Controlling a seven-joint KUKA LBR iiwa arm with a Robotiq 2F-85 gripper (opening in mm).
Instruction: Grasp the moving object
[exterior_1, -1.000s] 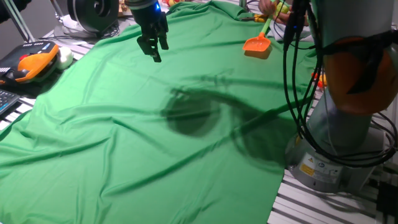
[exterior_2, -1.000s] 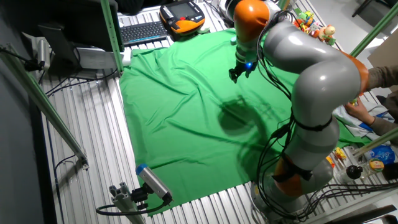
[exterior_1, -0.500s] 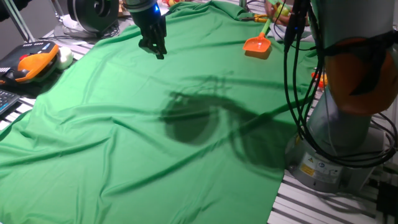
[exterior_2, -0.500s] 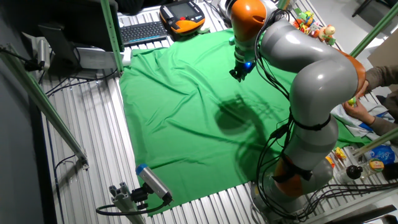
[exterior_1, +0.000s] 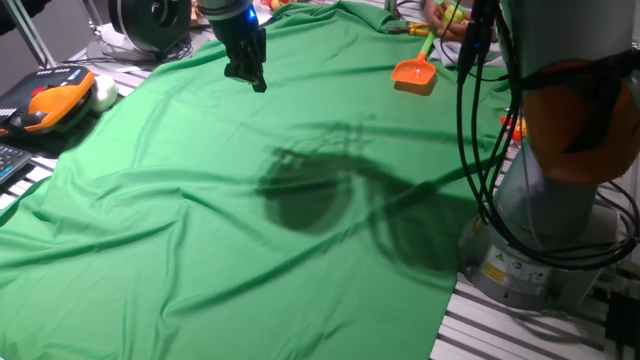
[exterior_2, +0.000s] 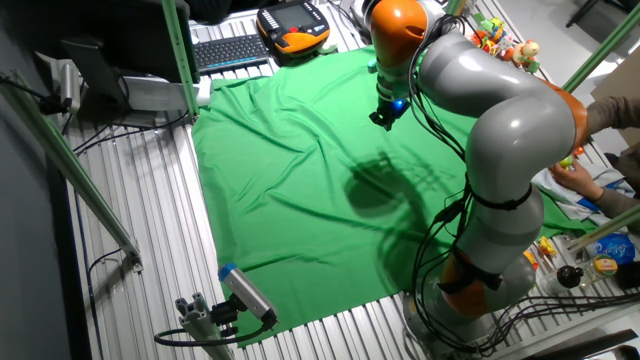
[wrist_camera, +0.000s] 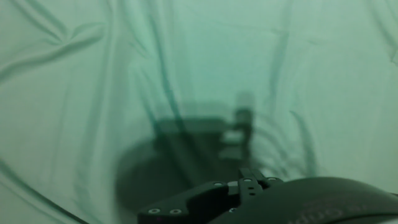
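High above the green cloth (exterior_1: 200, 220), the end effector (exterior_1: 246, 75) points downward, opening indiscernible.

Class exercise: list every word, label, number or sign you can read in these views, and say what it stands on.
No text can be read in any view.
Yellow label on the robot base: print too small and blurred.
Keyboard: key legends too small.
Orange pendant: no readable marking.
Green cloth and shovel: no writing.
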